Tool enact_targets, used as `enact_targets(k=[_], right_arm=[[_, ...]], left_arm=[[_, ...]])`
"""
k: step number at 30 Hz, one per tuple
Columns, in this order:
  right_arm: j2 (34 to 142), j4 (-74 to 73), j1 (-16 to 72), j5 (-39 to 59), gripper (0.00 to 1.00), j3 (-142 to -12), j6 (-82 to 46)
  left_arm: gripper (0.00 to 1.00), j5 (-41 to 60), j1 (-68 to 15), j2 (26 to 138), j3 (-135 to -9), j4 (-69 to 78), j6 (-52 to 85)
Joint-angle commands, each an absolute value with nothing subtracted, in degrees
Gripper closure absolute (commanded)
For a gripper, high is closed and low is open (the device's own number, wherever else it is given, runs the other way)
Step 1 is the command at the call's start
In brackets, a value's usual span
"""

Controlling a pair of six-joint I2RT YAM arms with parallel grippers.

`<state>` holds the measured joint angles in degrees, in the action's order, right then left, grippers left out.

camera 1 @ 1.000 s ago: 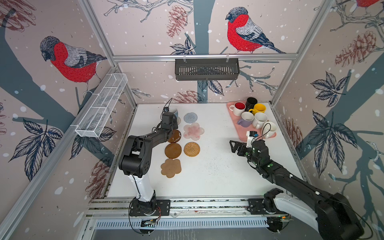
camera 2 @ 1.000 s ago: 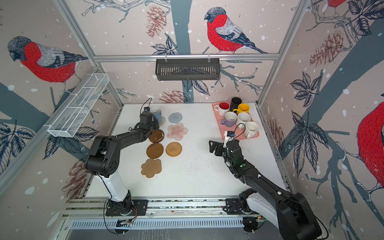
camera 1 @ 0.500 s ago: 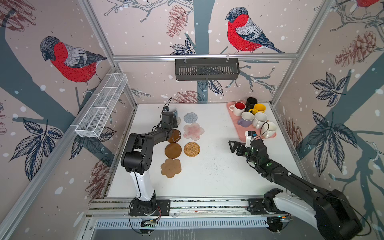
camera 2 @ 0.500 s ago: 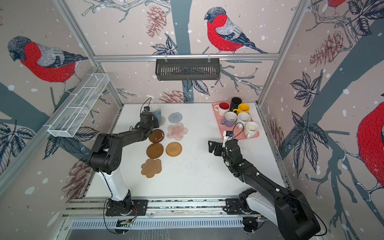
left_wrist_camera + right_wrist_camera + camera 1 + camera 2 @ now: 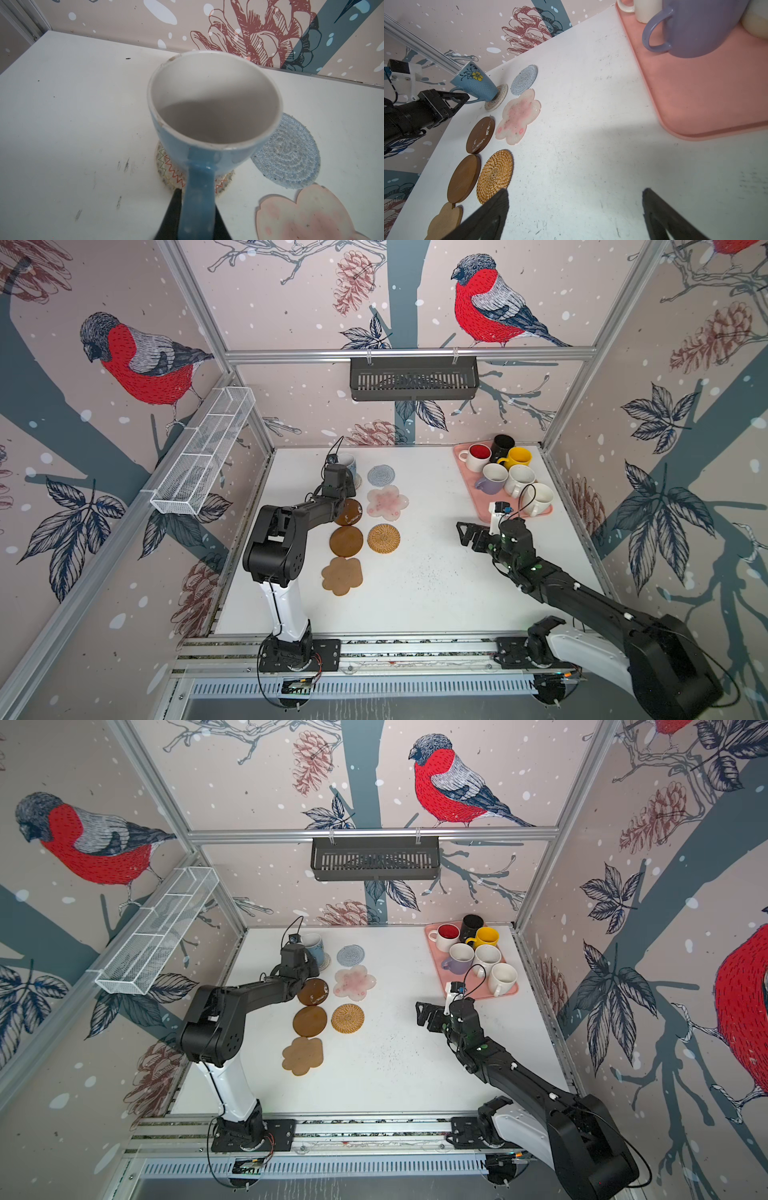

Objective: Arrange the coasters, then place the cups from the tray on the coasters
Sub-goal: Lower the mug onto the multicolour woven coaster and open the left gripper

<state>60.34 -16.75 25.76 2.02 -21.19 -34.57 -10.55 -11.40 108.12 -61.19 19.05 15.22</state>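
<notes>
A light blue cup [image 5: 214,108] stands with its base on the beige woven coaster [image 5: 168,172] at the back left. My left gripper [image 5: 197,197] is shut on the cup's handle. Six more coasters lie beside it: grey-blue round [image 5: 381,475], pink flower [image 5: 387,501], two brown discs [image 5: 348,512] [image 5: 346,541], wicker round [image 5: 383,537] and cork flower [image 5: 342,576]. The pink tray [image 5: 484,506] at the back right holds several cups, among them a lavender one [image 5: 492,479]. My right gripper [image 5: 467,531] hangs open and empty over the table, just off the tray's near left corner.
A dark slotted basket [image 5: 413,379] hangs on the back wall and a white wire rack [image 5: 203,456] on the left wall. The left arm's elbow [image 5: 274,547] stands left of the coasters. Bare table lies between the coasters and the right gripper.
Hardly anything differs. The left elbow has edged slightly toward the back wall, and the right gripper has crept a touch to the left.
</notes>
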Motion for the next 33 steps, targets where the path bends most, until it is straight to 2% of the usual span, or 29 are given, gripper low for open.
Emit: enact_targets(k=[1, 17, 23, 30, 33], right_arm=[[60.2, -18.0, 25.9, 2.4, 0.00, -21.5, -35.0], [59.4, -17.6, 26.1, 1.9, 0.01, -21.3, -34.9], [59.1, -17.5, 26.4, 1.7, 0.00, -21.3, -34.8], [58.9, -17.5, 26.5, 1.8, 0.00, -21.3, -34.8], [58.8, -17.5, 26.7, 1.7, 0.01, -21.3, -34.7]], left_arm=[[1.00, -10.4, -11.2, 107.6, -61.1, 24.8, 15.9], [1.00, -10.1, -11.2, 109.0, -61.0, 23.8, 17.3], [0.73, -8.7, -11.2, 108.7, -60.4, 23.3, 17.6], [0.55, -8.6, -11.2, 108.4, -60.1, 22.0, 18.0], [0.43, -8.5, -11.2, 107.7, -59.5, 22.2, 18.0]])
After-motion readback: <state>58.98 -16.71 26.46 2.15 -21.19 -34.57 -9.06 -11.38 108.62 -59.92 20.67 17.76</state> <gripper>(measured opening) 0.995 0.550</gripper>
